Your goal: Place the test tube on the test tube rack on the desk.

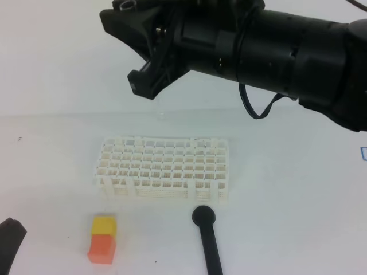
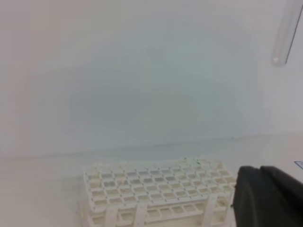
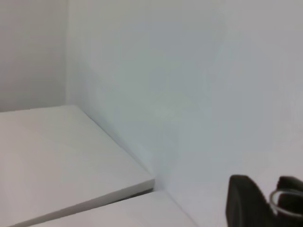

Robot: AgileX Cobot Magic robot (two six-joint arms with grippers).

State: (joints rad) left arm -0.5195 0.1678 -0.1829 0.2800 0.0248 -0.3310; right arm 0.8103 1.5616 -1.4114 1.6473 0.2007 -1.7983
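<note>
1. We find the test tube (image 2: 286, 33) high above the desk (image 1: 287, 189), hanging upright with its rounded end down in the left wrist view; its round open rim (image 3: 286, 202) shows between dark fingers in the right wrist view.
2. The right gripper (image 3: 265, 203) stands partly closed around that rim, so we judge that it holds the tube near the top.
3. The left gripper (image 1: 10, 238) sits low at the desk's near left edge, fully closed with nothing in it.
4. The test tube rack (image 1: 165, 168) stands on the desk below, no tube in it.
5. We expect the tube to be light, stiff, smooth and slippery, and easily cracked; a gentle grip just under the rim suits it, leaving the lower length free to enter a hole.
6. We can read no brand, label or writing anywhere.
</note>
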